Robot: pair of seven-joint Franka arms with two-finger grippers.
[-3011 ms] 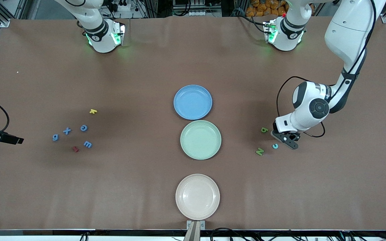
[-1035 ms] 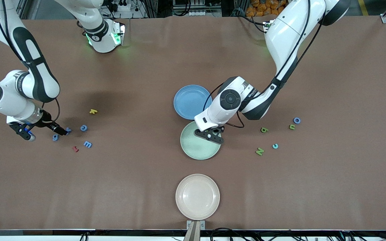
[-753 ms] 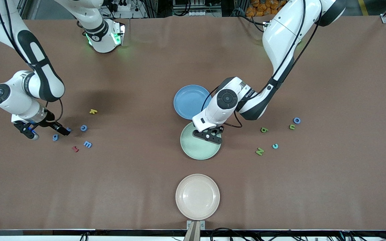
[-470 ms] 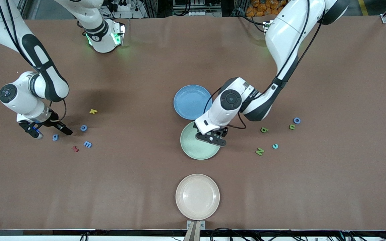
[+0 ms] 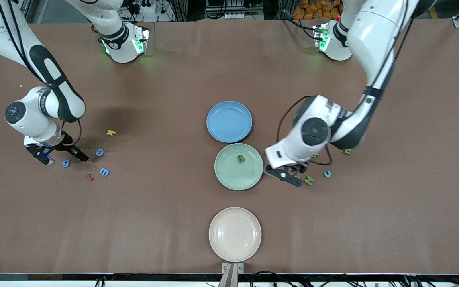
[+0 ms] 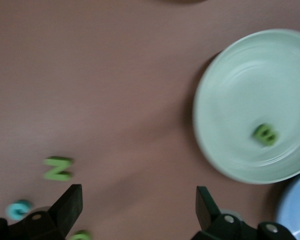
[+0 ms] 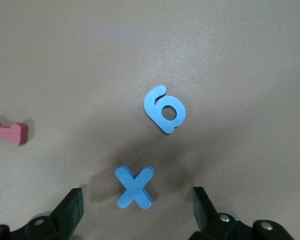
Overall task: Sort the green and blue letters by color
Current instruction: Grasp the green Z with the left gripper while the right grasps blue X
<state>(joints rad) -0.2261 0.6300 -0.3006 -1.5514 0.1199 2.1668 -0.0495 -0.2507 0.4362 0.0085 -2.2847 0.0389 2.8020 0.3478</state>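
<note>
One green letter B (image 5: 241, 158) lies flat inside the green plate (image 5: 229, 179), in the part of the plate nearer to the blue plate (image 5: 229, 121). In the left wrist view the same letter (image 6: 265, 134) rests on the smooth, shiny inside of the plate (image 6: 225, 80), apart from the raised rim.

The left gripper (image 5: 286, 175) hangs over the bare brown table (image 5: 153, 223) between the green plate and the green N (image 5: 308, 180). Its jaws stand wide apart and hold nothing. A small teal c (image 5: 327, 173) lies just beside the N, away from the left arm's end, and another green letter (image 5: 347, 151) shows partly under the arm. The left arm bends down from its base with the wrist low.

At the right arm's end, the right gripper (image 5: 60, 154) is low over the blue x (image 7: 134, 186), which lies flat between the wide open fingers (image 7: 70, 210) and touches neither. The blue g (image 5: 66, 163) is near it; the blue c (image 5: 99, 152), the blue m (image 5: 104, 172), the dark red letter (image 5: 89, 177) and the yellow letter (image 5: 110, 132) lie well apart from each other, so there is open table around each one.

The letters are thin foam pieces with matte faces. A beige plate (image 5: 234, 234) stands nearest to the front camera, with much free table on both sides.
</note>
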